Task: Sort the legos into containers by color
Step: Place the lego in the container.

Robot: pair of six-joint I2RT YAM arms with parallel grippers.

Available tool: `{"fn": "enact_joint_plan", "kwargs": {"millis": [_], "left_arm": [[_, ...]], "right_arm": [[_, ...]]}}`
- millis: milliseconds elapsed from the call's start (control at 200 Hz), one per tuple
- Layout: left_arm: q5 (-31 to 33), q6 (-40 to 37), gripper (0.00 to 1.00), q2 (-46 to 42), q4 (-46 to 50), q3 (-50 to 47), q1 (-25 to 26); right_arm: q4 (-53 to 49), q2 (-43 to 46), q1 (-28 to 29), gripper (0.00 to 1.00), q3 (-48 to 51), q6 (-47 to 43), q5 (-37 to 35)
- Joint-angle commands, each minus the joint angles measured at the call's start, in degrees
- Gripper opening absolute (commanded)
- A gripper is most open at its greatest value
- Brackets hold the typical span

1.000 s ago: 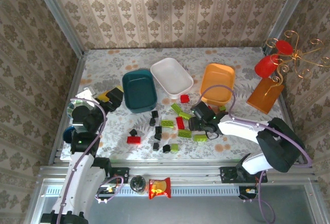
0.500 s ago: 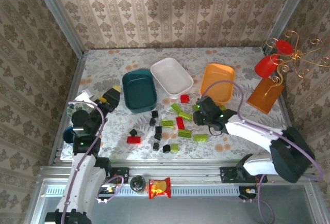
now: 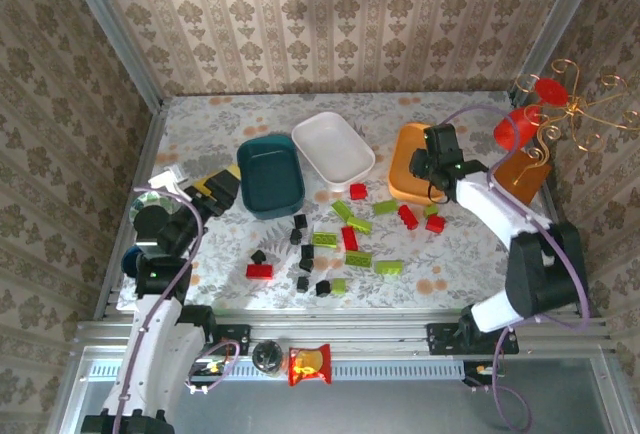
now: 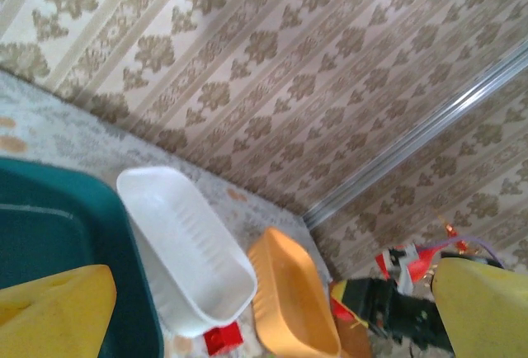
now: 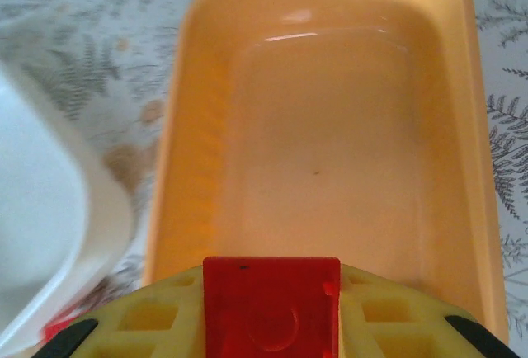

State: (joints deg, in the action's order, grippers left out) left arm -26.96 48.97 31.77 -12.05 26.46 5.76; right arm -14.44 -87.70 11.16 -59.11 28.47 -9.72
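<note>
Glossy red brick (image 5: pixel 271 304) — square, faintly ringed — above orange tub (image 5: pixel 330 143).

The left gripper (image 3: pixel 212 190) is raised and tilted upward, jaws fully apart, with one yellow finger (image 4: pixel 51 308) at each lower corner of the wrist view. The right arm (image 3: pixel 500 216) is stretched forward. The right gripper (image 3: pixel 430 166) is clamped on a red brick (image 5: pixel 271 300) (gripped between the fingertips).

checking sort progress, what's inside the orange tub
Nothing visible: the orange tub floor is bare. The right end effector holds a red lego over its near rim, hiding that edge.
</note>
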Motion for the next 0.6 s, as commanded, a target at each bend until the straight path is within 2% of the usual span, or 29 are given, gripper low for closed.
{"fn": "enact_joint_plan", "kwargs": {"millis": [0, 105, 240, 305, 395, 430, 595], "left_arm": [[4.7, -8.5, 1.00, -1.3, 11.3, 3.6, 2.8], [8.4, -11.9, 0.95, -0.8, 17.0, 4.2, 5.4], [9.7, -12.7, 0.92, -0.1, 18.6, 3.3, 7.1], [10.2, -13.2, 0.92, 0.0, 19.8, 3.1, 7.5], [9.9, -15.0, 0.93, 1.5, 22.8, 4.3, 7.8], [10.6, -15.7, 0.93, 2.4, 24.5, 5.0, 8.1], [13.7, -18.5, 0.95, 5.8, 28.5, 6.7, 10.9]], "right_arm": [[-0.4, -5.6, -1.3, 0.24, -2.7, 1.3, 0.4], [-0.1, -9.7, -1.2, 0.25, -5.4, 1.8, 1.2], [-1.4, -13.6, -1.2, 0.28, -8.3, 2.1, 1.3], [-1.9, -14.7, -1.2, 0.36, -9.2, 2.0, 1.3], [-2.4, -14.8, -1.2, 0.58, -10.0, 1.9, 1.2], [-2.4, -14.3, -1.1, 0.64, -10.2, 1.8, 1.2], [-3.1, -10.4, -0.5, 0.73, -10.5, 0.7, 1.4]]}}
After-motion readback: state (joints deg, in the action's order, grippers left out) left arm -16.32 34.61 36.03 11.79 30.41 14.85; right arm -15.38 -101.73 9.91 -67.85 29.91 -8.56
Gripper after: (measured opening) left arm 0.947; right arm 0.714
